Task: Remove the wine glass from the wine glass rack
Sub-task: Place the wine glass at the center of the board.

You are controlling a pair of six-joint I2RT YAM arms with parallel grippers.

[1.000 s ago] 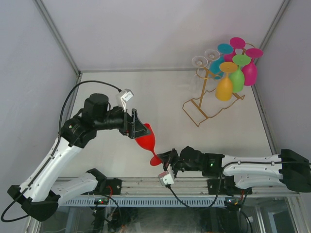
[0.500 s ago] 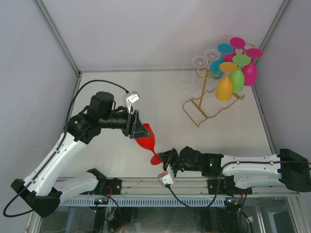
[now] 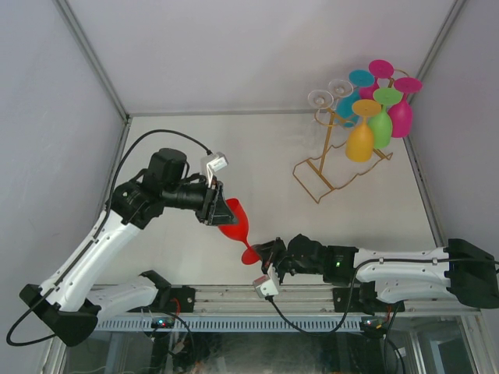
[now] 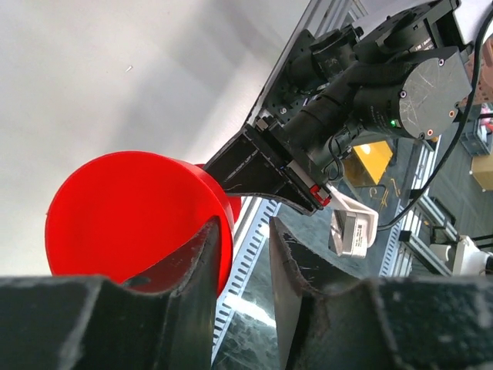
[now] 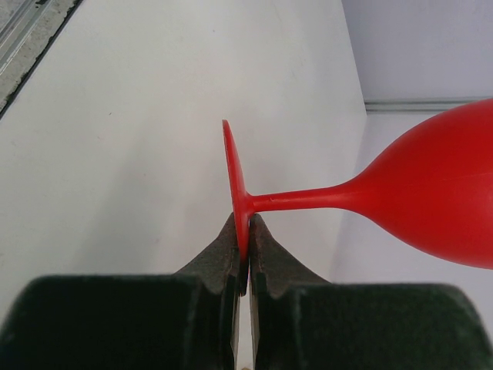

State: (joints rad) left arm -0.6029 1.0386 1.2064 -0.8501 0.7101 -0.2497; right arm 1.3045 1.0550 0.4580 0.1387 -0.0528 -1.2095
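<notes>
The wine glass (image 3: 234, 224), red and tipped sideways, is hanging over the counter (image 3: 195, 136), well apart from the wine glass rack (image 3: 327, 167), so it is already off. The right jaws are pinching its foot tight, and the left jaws are straddling its bowl rim, partly open. A handover or set-down is probably remaining.

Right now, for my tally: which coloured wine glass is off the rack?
The red wine glass: the right pincer clamps its foot, while the other glasses hang on the gold rack.
</notes>
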